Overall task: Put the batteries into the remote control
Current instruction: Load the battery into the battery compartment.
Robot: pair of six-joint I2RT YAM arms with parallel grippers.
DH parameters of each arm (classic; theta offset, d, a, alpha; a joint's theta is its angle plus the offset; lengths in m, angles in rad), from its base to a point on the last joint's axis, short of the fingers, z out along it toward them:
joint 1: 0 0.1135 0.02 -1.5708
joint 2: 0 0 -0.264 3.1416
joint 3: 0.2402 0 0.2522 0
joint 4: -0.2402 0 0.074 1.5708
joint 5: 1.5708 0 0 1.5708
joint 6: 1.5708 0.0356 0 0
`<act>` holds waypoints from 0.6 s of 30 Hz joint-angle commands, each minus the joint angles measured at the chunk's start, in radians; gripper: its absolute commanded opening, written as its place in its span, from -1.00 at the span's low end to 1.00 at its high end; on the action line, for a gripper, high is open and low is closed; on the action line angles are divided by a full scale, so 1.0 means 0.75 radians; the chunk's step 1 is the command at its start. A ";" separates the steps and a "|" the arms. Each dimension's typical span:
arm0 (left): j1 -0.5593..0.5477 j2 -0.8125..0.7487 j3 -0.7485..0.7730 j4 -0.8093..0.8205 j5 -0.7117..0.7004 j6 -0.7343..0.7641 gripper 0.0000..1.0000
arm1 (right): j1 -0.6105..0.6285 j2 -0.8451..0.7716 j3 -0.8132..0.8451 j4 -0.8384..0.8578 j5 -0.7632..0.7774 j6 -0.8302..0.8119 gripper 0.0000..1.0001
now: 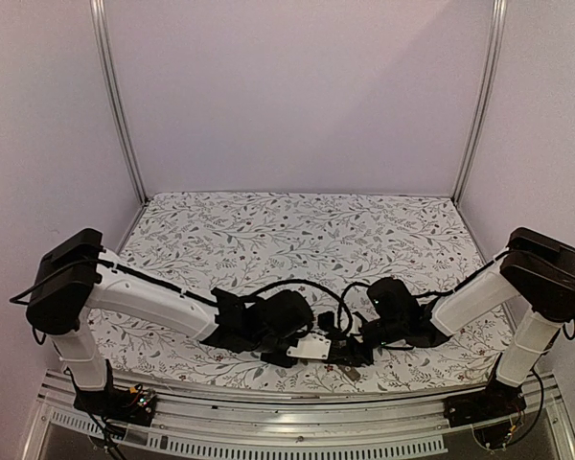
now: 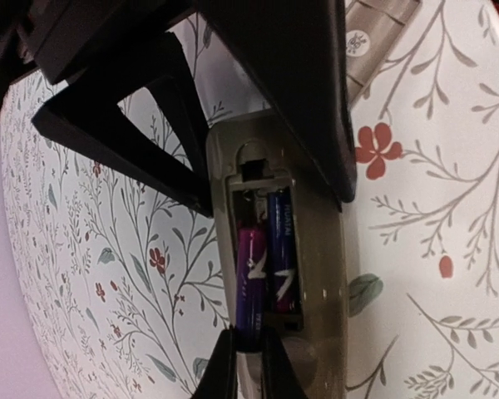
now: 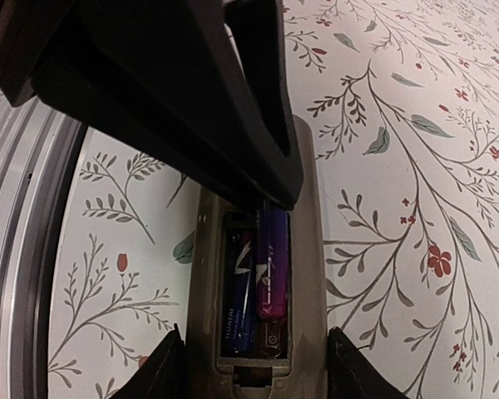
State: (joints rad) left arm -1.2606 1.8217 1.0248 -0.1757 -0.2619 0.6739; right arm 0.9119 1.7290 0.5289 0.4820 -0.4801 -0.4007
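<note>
Here the right hand (image 2: 273, 193) pinches the remote control (image 2: 320, 274), one battery inside (left hand (image 2: 248, 370): at the purple battery's end)

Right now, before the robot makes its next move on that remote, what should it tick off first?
1. Both batteries in the remote control recess: not yet; the purple one is still partly out.
2. Both lying flat: not ok; the purple battery seems to ride higher than its neighbour.
3. Remote steadied: ok; the right gripper has a finger against each long side.
4. Left gripper at the purple battery's end, open or shut: nearly shut.
5. Cover piece off the remote, lying on the cloth nearby: ok.
</note>
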 commanded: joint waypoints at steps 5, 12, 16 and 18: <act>-0.028 0.114 0.094 -0.110 0.047 0.025 -1.00 | 0.009 -0.045 -0.011 0.028 0.004 0.016 -0.31; -0.043 0.181 0.194 -0.193 0.087 -0.003 -1.00 | 0.009 -0.056 -0.010 0.043 -0.009 0.039 -0.31; -0.044 0.208 0.213 -0.193 0.127 -0.034 -1.00 | 0.009 -0.047 -0.017 0.073 -0.016 0.059 -0.31; -0.045 0.217 0.223 -0.186 0.151 -0.056 -1.00 | 0.009 -0.039 -0.022 0.092 -0.019 0.065 -0.32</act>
State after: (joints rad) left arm -1.2732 1.9179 1.1816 -0.3092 -0.2455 0.6682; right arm 0.9115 1.7222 0.5220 0.4801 -0.4736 -0.3565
